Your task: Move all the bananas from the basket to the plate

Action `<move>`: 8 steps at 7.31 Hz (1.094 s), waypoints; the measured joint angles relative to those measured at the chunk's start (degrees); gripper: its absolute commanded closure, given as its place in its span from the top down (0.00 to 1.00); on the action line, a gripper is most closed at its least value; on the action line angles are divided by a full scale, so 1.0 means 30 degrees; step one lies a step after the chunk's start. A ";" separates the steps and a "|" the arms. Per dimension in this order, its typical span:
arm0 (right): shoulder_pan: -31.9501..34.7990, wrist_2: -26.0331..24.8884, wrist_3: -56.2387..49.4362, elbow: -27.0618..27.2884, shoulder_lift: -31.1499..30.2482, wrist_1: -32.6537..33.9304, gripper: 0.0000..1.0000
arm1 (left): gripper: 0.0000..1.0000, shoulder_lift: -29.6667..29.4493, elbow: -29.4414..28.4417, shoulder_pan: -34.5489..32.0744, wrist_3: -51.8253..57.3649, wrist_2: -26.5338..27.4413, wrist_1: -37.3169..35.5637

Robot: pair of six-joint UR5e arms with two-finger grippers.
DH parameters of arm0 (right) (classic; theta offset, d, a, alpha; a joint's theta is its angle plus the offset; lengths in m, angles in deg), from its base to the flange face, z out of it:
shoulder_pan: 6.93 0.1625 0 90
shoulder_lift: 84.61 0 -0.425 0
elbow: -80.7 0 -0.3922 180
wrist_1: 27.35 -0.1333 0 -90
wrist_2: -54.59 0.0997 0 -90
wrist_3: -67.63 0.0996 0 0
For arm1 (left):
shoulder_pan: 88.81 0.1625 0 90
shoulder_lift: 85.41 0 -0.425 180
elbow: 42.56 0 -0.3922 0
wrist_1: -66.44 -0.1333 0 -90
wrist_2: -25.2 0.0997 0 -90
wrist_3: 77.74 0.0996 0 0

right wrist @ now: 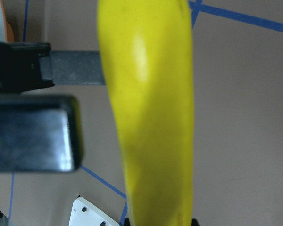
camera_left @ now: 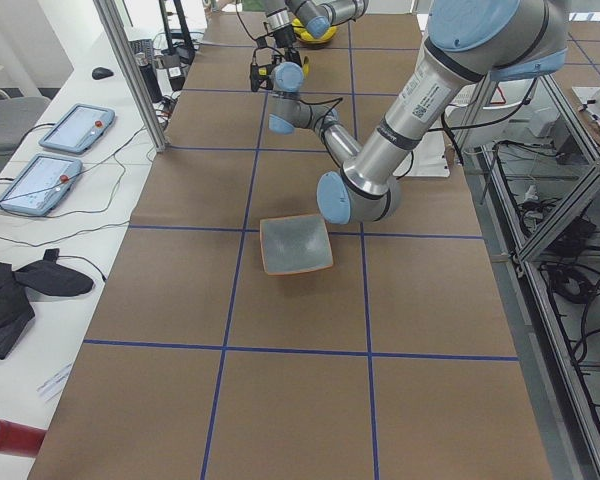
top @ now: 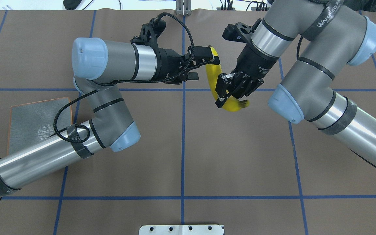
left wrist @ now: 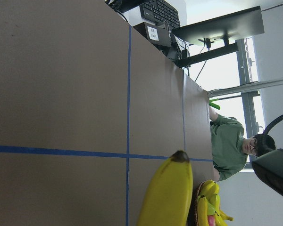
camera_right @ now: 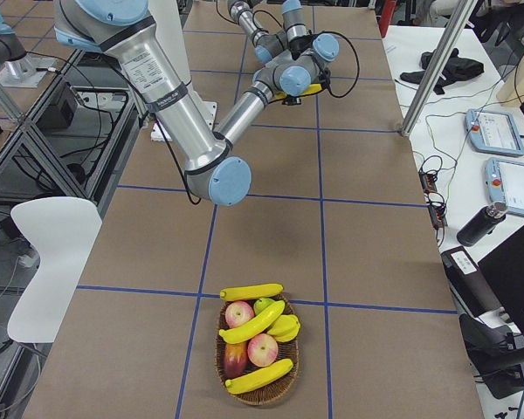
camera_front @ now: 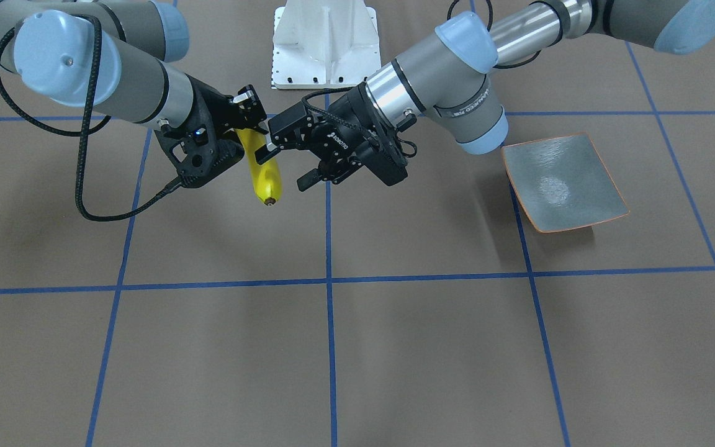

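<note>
One banana (top: pixel 210 72) hangs in the air over the middle of the tabletop (top: pixel 181 147). The right gripper (top: pixel 232 95) is clenched on it near its robot-side end. Its long axis runs away from the robot, with the dark tip farthest out and free. Crosswise to that free half, on the plate's side, stands the left gripper (top: pixel 205 68), jaws spread, one lying across the banana. Whether the banana sits fully between them I cannot tell. The plate (camera_front: pixel 565 183) holds nothing yet and lies by the left arm, so that arm is the nearer carrier. Three bananas (camera_right: pixel 253 323) lie in the basket (camera_right: pixel 258 397).
</note>
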 measured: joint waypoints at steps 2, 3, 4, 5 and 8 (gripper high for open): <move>-0.0001 0.0006 0.0001 0.0002 -0.0016 0.0000 0.00 | 0.93 -0.0380 -0.0496 0.0165 0.0010 0.0059 -0.0018; 0.0007 0.0006 0.0001 0.0002 -0.0026 0.0000 0.00 | 0.81 -0.0581 -0.0755 0.0192 0.0011 0.0069 -0.0025; 0.0017 0.0007 0.0000 0.0002 -0.0027 0.0000 0.00 | 0.73 -0.0741 -0.0954 0.0201 0.0011 0.0072 -0.0028; 0.0018 0.0007 0.0000 0.0002 -0.0029 0.0000 0.00 | 0.71 -0.0818 -0.1047 0.0209 0.0012 0.0074 -0.0029; 0.0021 0.0006 -0.0001 0.0021 -0.0029 -0.0025 0.00 | 0.65 -0.0878 -0.1098 0.0489 0.0011 0.0310 -0.0029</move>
